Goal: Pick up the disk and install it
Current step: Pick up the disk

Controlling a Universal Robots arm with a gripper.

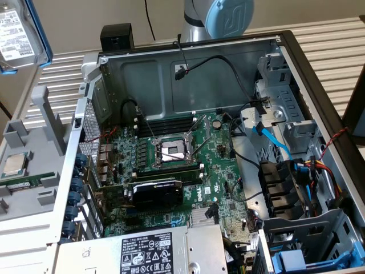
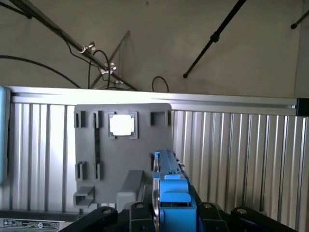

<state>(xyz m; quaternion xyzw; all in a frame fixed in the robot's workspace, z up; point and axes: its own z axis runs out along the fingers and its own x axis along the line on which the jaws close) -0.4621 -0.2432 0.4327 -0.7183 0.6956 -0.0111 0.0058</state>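
Two views, different info. Exterior view: the disk (image 1: 17,28) sits in the upper left corner of the frame, raised above the table, white label facing the camera, blue rim on its edge. The robot arm (image 1: 219,17) shows at top centre behind the computer case (image 1: 154,77).

Wrist view: the gripper (image 2: 173,215) has its black fingers (image 2: 137,212) on either side of the blue carrier frame (image 2: 170,186), which is seen edge-on. The jaws are clamped on the disk at a middling width. Beyond it are the slatted table (image 2: 231,159) and the grey holder tray (image 2: 123,154).

Containers:
- The case is open and fills most of the exterior view. Inside are a green motherboard (image 1: 171,171) with an open CPU socket (image 1: 171,151) at mid-frame and a black graphics card (image 1: 157,194) just below the socket.
- A grey power supply (image 1: 148,251) with a black-and-white warning label lies at bottom centre.
- Blue cables (image 1: 274,142) run on the right, and a drive bay (image 1: 302,260) with blue plastic is at lower right.
- The holder tray at the exterior view's left holds the square processor chip (image 1: 16,164) in a pocket. A green memory stick (image 1: 25,184) lies just below the chip.

The disk is well apart from the drive bay.
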